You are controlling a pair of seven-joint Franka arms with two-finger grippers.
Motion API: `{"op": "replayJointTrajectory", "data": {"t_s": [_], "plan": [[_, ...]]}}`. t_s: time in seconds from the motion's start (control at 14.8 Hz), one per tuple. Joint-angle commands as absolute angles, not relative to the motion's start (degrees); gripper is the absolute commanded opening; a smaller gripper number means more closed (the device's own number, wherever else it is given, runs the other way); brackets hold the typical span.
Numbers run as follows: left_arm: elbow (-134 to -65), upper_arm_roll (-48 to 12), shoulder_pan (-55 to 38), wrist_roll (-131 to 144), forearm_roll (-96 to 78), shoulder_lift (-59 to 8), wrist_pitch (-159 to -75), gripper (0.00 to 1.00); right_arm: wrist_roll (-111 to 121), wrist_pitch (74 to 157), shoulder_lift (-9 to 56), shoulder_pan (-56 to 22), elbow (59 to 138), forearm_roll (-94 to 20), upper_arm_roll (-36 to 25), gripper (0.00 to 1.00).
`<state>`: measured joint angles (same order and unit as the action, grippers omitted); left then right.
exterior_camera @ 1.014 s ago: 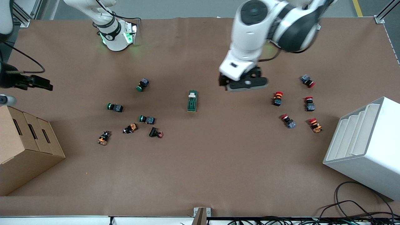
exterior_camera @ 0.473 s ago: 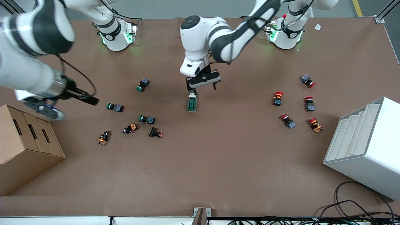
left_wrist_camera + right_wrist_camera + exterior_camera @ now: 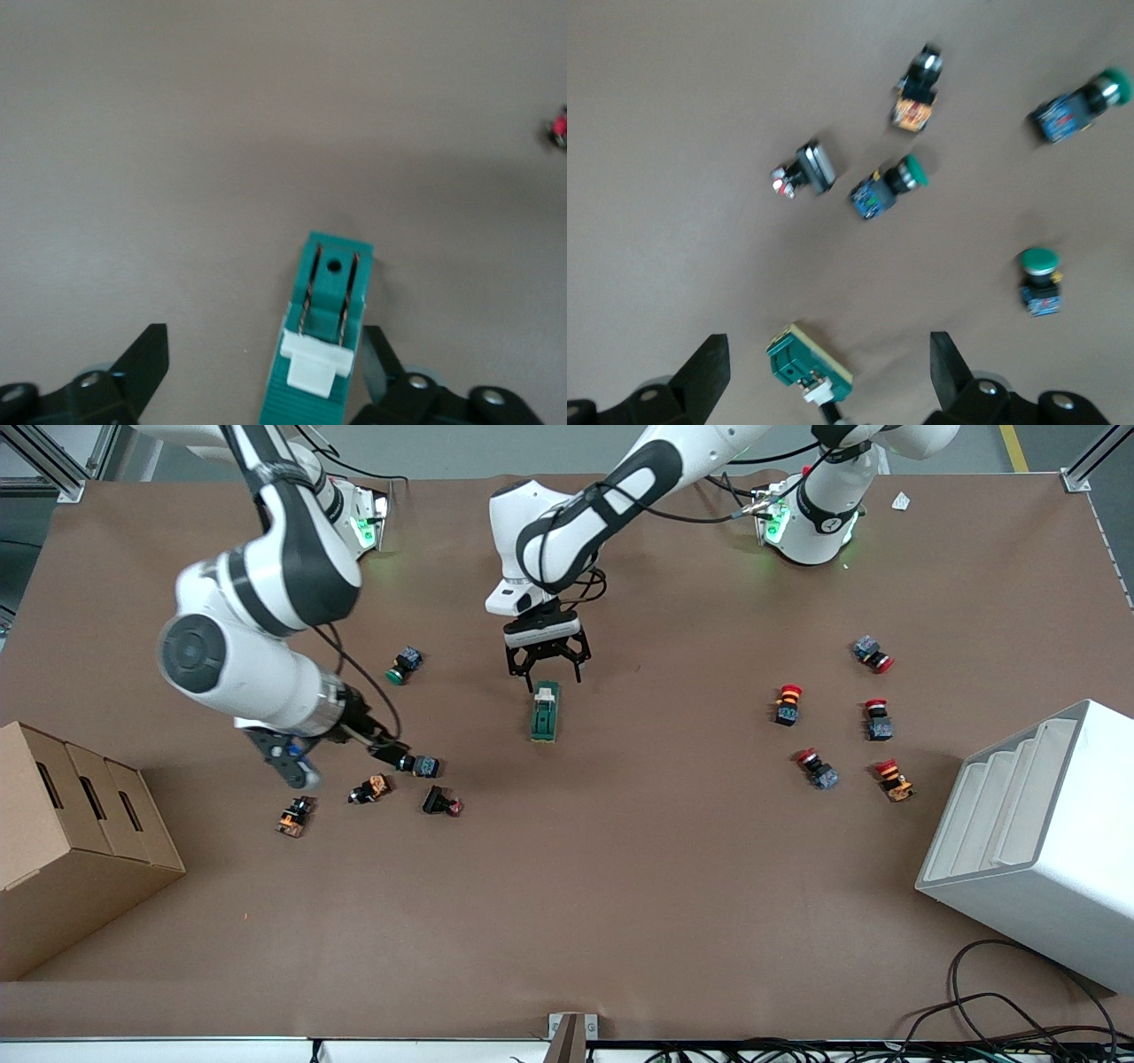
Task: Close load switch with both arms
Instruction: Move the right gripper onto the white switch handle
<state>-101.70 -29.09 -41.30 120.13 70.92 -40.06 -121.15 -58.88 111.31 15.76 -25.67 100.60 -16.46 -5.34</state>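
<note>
The load switch, a narrow dark-green block with a white lever piece at its end toward the robots, lies flat on the brown table near the middle. My left gripper is open just above that lever end. In the left wrist view the switch lies between the jaws, close to one finger. My right gripper is open, high over a cluster of push buttons toward the right arm's end. The right wrist view shows the switch some way ahead, framed between the jaws.
Green, orange and dark push buttons lie around my right gripper. Red push buttons lie toward the left arm's end. A cardboard box and a white stepped rack stand at the table's two ends.
My left arm swung in from the red buttons and came down over the switch's lever end. My right arm swung in from the table's edge to over the button cluster.
</note>
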Motion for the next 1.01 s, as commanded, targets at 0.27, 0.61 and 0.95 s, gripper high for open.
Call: {"op": "replayJointTrajectory", "data": {"t_s": [0.27,0.61,0.95], "plan": [[-103.4,-29.2,-44.1,133.9,90.8,-45.3,-121.2,0.9,-66.3,123.7,22.9,-34.2,102.7,-21.1,-5.9,1.0],[-103.9,-28.6,-43.7,134.1,97.9,-47.7,-120.8,0.97,-68.0,130.7,25.2,-39.2,105.9,-24.5,-5.9,1.0],[-104.1,-27.2,-44.0,134.1,100.1,-48.0,-120.6,0.99,-68.0,141.0,25.6,-44.8,112.2,-25.8,-5.8,1.0]]}}
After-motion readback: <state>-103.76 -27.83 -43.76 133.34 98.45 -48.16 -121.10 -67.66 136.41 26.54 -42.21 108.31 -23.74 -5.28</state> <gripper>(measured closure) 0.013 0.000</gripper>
